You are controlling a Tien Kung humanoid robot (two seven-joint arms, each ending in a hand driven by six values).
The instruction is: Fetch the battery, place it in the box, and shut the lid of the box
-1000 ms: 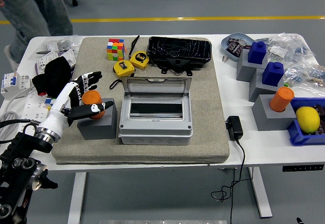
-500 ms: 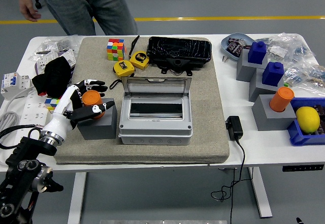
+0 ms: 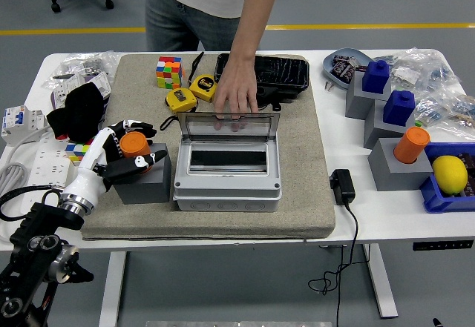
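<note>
An orange cylindrical battery [image 3: 134, 144] stands on a grey block [image 3: 142, 178] at the mat's left. My left hand [image 3: 122, 149] is wrapped around it, fingers curled around its far side and thumb pressed at its front. Right of the block sits the grey box [image 3: 228, 172], its clear lid [image 3: 229, 124] raised upright at the back. A person's hand [image 3: 236, 96] reaches from the far side and rests on the top edge of the lid. My right hand is out of the picture.
A Rubik's cube [image 3: 168, 71], two yellow tape measures [image 3: 191, 93] and a black case [image 3: 262, 76] lie on the mat behind the box. A black cloth [image 3: 76, 110] and power strip [image 3: 33, 151] sit left; a black adapter [image 3: 342, 185] and grey blocks [image 3: 390, 160] right.
The person has stepped up to the far edge and put a hand on the box lid. My left hand has drawn tighter around the orange battery.
</note>
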